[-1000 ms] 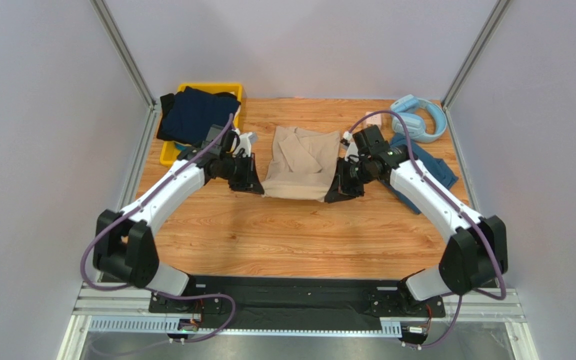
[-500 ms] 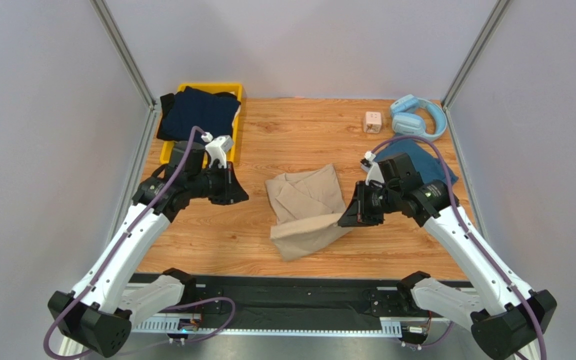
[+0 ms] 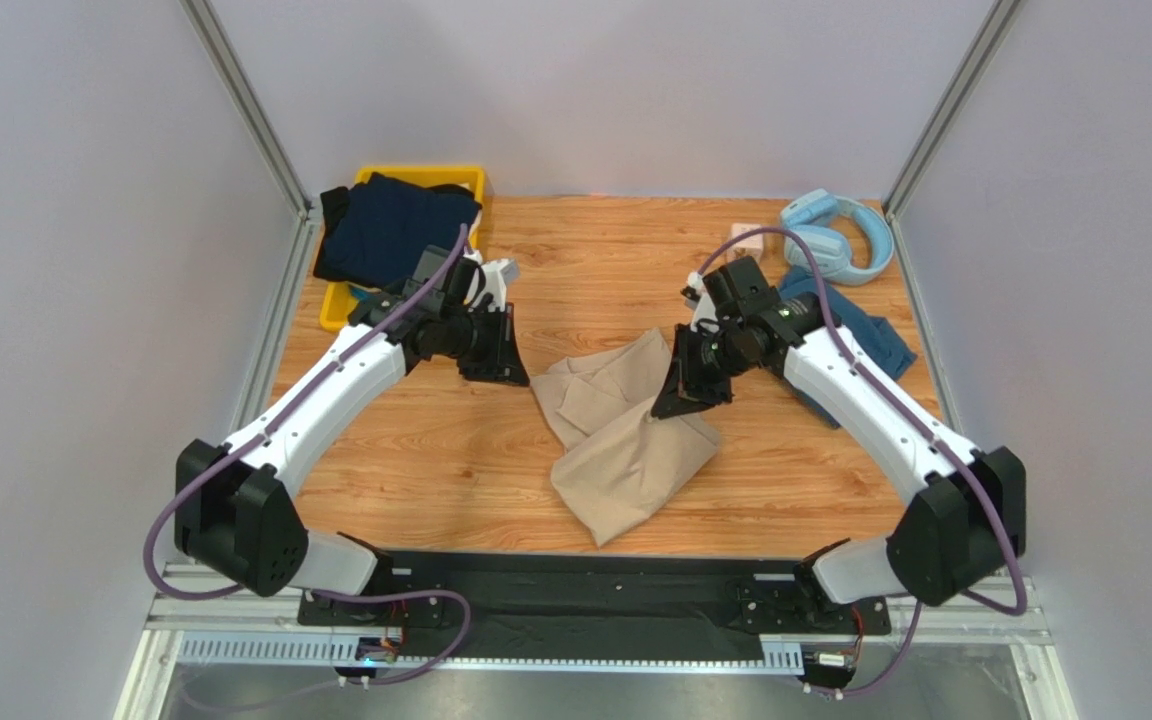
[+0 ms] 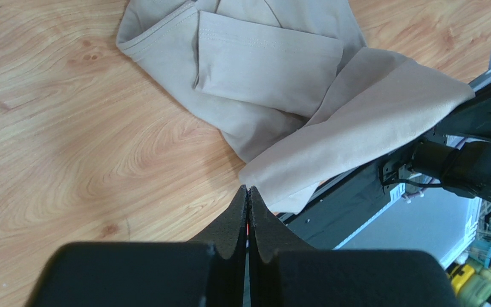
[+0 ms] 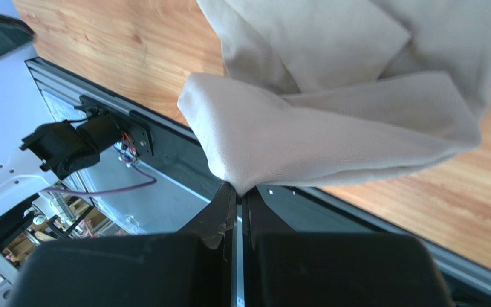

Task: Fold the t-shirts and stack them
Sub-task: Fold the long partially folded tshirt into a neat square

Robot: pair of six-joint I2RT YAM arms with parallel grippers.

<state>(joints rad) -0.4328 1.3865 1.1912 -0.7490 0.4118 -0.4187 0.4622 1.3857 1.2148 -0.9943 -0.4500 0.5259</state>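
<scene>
We are folding the beige t-shirt in the middle of the surface. Our right pincer is clenched on its far right edge. Our left pincer is clenched on nothing, just beside it. The tee's long side runs far to near. Next we should open our left pincer and take the tee's free edge.

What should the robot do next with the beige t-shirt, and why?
Probably open the left jaws and take the free edge of the beige cotton t-shirt: they are shut on nothing, only the right jaws pinch it, and it lies bunched and skewed.
</scene>
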